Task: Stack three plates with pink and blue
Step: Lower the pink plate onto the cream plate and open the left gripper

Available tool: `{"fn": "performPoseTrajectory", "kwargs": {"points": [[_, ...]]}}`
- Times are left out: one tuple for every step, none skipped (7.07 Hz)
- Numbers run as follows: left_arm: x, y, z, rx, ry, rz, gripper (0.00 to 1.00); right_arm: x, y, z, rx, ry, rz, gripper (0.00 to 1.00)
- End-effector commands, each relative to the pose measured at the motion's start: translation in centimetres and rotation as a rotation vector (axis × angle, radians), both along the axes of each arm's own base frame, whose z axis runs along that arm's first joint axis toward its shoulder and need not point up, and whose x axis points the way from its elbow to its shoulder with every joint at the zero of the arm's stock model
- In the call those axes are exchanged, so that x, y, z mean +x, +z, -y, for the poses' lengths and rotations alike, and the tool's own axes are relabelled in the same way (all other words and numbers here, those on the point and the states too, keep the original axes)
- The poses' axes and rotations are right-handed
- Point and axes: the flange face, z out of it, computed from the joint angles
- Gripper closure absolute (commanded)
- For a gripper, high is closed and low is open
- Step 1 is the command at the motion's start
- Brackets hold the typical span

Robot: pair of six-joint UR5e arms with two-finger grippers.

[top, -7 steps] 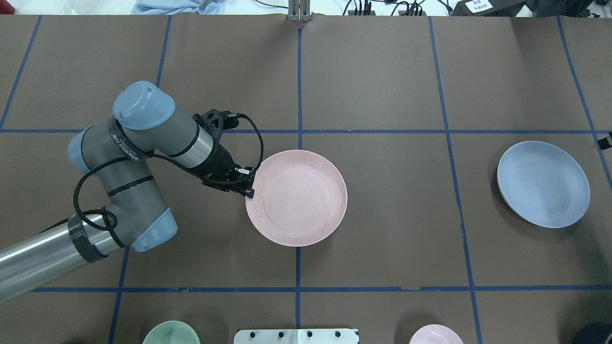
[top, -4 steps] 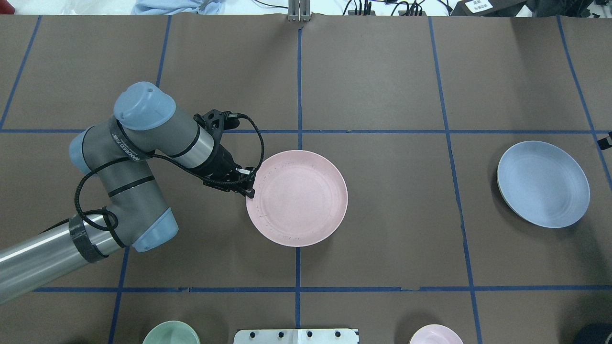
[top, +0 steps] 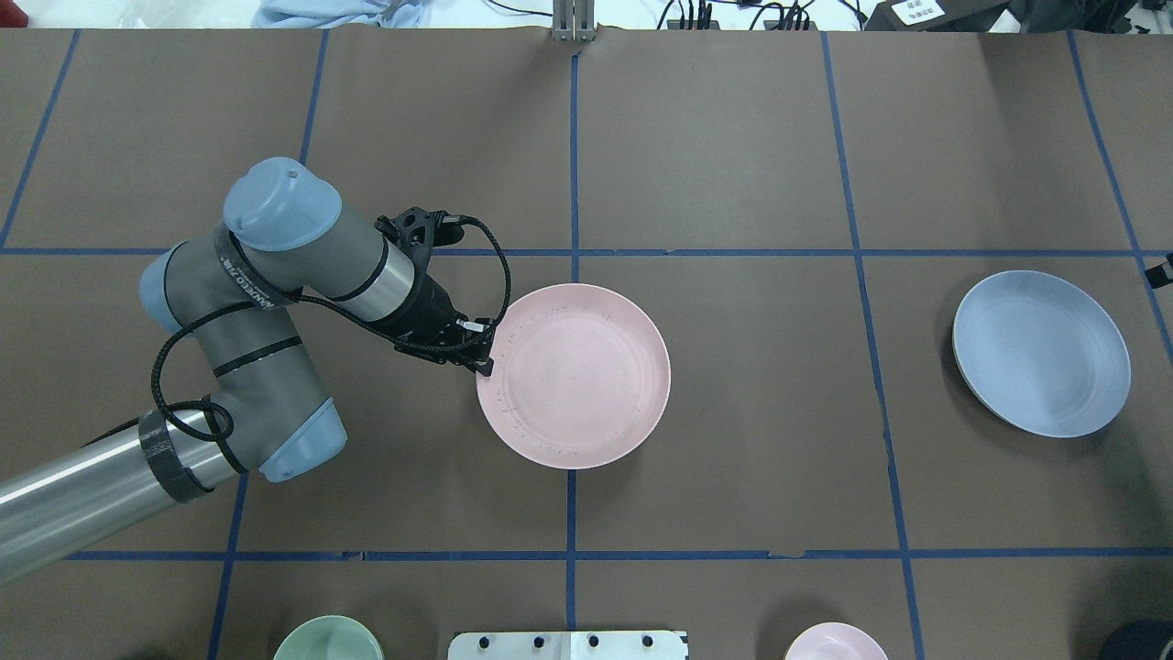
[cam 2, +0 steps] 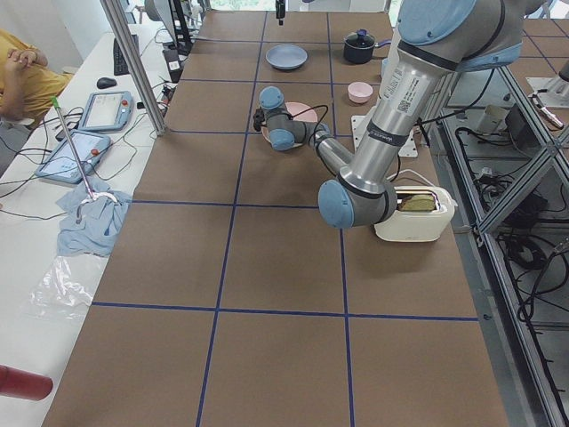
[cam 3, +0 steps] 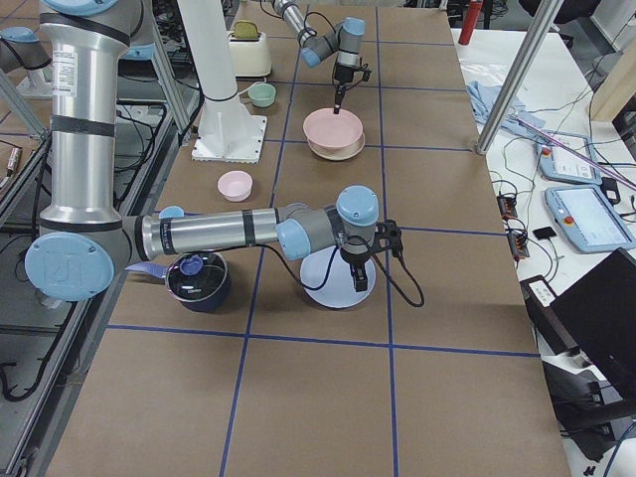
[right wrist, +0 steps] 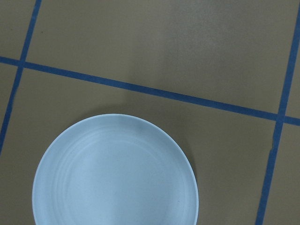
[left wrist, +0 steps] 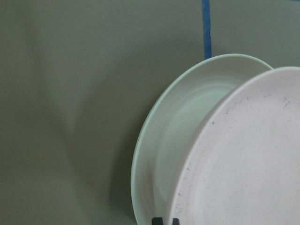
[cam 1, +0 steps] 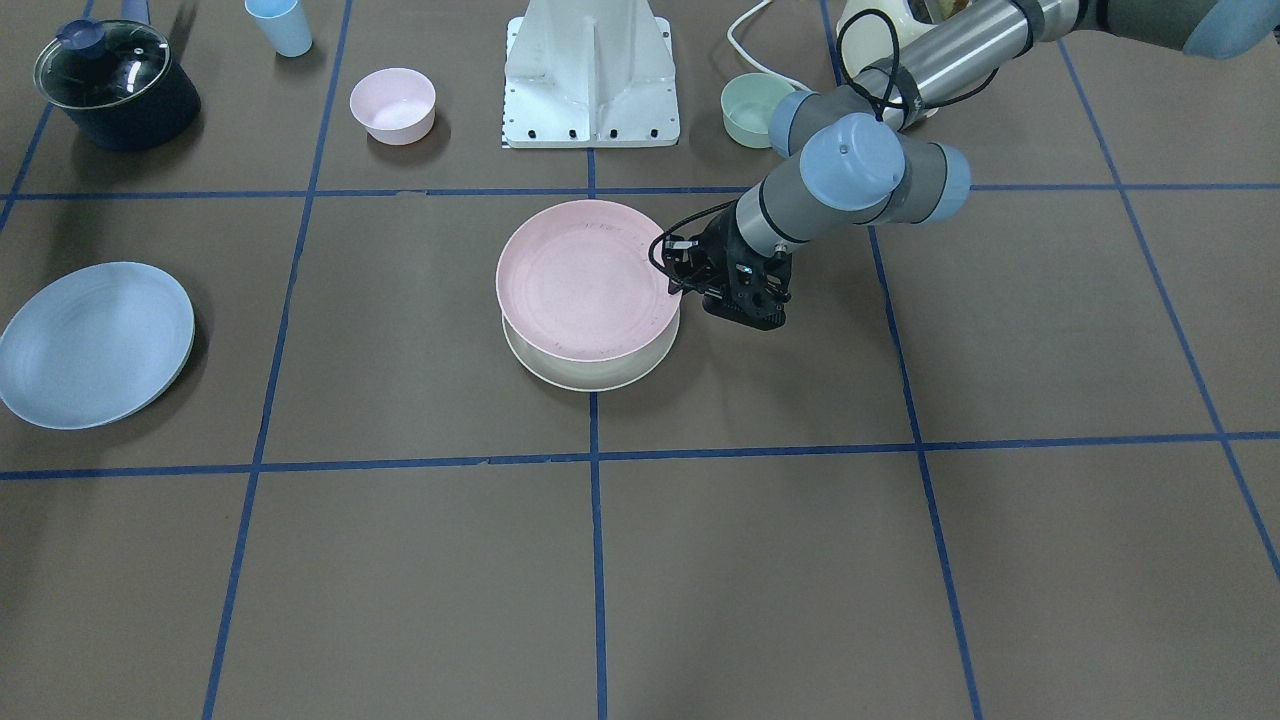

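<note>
My left gripper (top: pixel 483 365) is clenched on the rim of the pink plate (top: pixel 577 376), biting it at the plate's nine o'clock as the overhead view shows it. The pink plate sits over the cream plate (cam 1: pixel 595 375) near the middle of the desk (top: pixel 733 477), slightly off-centre, so a crescent of cream peeks out on the side away from the robot (whether the two are touching, I cannot tell). The blue plate (top: pixel 1040 353) lies flat on its own, well apart, out at three o'clock from the pair. My right gripper (cam 3: pixel 360 281) hangs over that blue plate; it shows only in the side view, and it is open.
</note>
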Motion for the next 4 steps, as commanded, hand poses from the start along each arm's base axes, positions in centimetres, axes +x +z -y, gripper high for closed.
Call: {"fn": "performPoseTrajectory", "kwargs": {"points": [[0.37, -0.06, 0.36, 0.008, -0.013, -0.002, 1.00, -0.04, 0.04, 0.00, -0.001, -0.001, 0.000, 0.00], [0.54, 0.04, 0.36, 0.007, -0.011, 0.000, 0.92, -0.04, 0.02, 0.00, 0.001, -0.001, 0.000, 0.00], [0.74, 0.18, 0.25, 0.003, -0.009, 0.003, 0.38, -0.04, 0.02, 0.00, 0.001, -0.001, 0.000, 0.00], [0.77, 0.09, 0.26, 0.002, -0.009, 0.003, 0.25, -0.04, 0.04, 0.00, -0.001, -0.001, 0.000, 0.00]]}}
